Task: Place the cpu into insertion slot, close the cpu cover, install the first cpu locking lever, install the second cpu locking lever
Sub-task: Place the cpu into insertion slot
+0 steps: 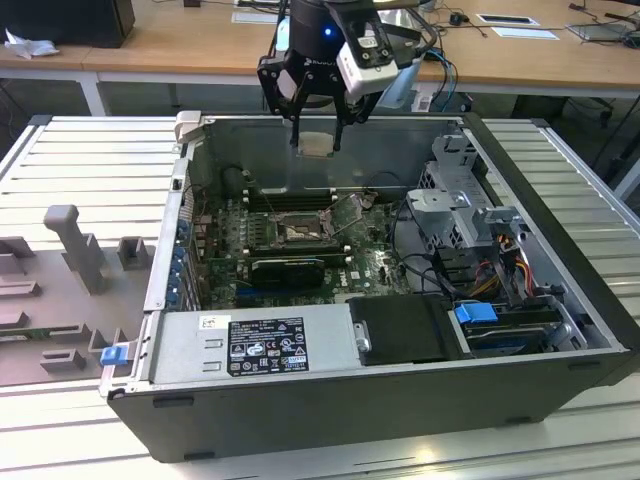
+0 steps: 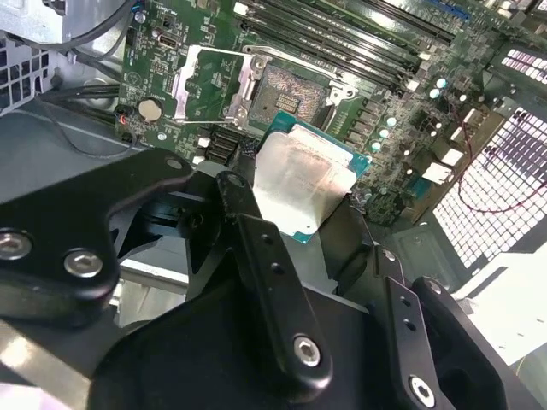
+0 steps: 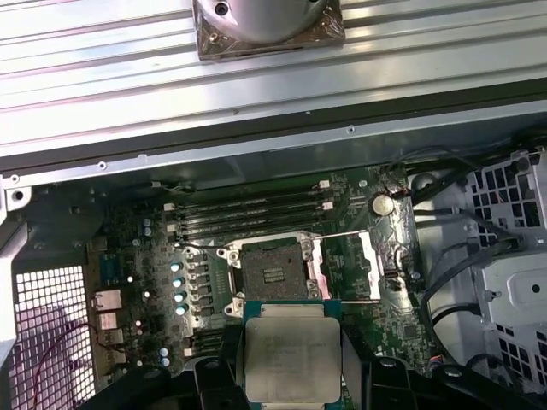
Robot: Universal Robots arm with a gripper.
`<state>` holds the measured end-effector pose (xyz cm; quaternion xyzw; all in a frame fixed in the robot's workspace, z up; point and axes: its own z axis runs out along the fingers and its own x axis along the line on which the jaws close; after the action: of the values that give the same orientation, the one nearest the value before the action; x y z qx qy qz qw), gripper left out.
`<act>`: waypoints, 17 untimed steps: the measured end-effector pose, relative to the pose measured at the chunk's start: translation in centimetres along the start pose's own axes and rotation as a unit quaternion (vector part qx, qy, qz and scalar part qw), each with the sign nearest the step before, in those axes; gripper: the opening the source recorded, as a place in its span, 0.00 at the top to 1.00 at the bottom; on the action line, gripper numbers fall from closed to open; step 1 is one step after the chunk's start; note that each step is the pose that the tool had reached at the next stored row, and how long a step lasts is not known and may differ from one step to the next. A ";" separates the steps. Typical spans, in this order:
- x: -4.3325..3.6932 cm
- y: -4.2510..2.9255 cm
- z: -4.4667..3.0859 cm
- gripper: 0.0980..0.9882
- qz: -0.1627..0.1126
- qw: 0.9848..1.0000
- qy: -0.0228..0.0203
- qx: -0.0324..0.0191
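The black two-fingered gripper (image 1: 316, 141) was closed on the cpu (image 1: 316, 146), a small flat square chip with a pale silvery metal face, clamping it by two opposite edges and leaving the other two edges free. In both wrist views the chip (image 2: 299, 175) (image 3: 291, 354) sat level between the fingers (image 2: 252, 226), a teal border showing round its lid. It hung in open air high over the dark grey computer case (image 1: 560, 200), which lay open on its side, near the upper edge of the far wall and well apart from the board below. On the green motherboard (image 3: 137, 248) the insertion slot (image 3: 272, 272), a square dark-framed socket with a grey contact field, lay bare, and the cpu cover (image 3: 350, 266), a thin dull-metal frame plate, was swung open just beside it. Long black memory slots (image 3: 248, 213) ran along the socket's far edge. A silver drive cage (image 1: 460, 190) and loose cables crowded the exterior view's right.
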<state>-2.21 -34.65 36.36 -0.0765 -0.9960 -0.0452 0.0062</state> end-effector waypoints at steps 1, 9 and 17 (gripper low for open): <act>0.00 0.00 0.00 0.50 0.002 1.000 0.000 0.000; 0.00 0.00 0.09 0.50 0.041 0.999 -0.004 -0.001; 0.00 -0.01 0.17 0.50 0.072 0.997 -0.006 -0.001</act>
<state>-2.21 -34.65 36.19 -0.1480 -0.9879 -0.0454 0.0029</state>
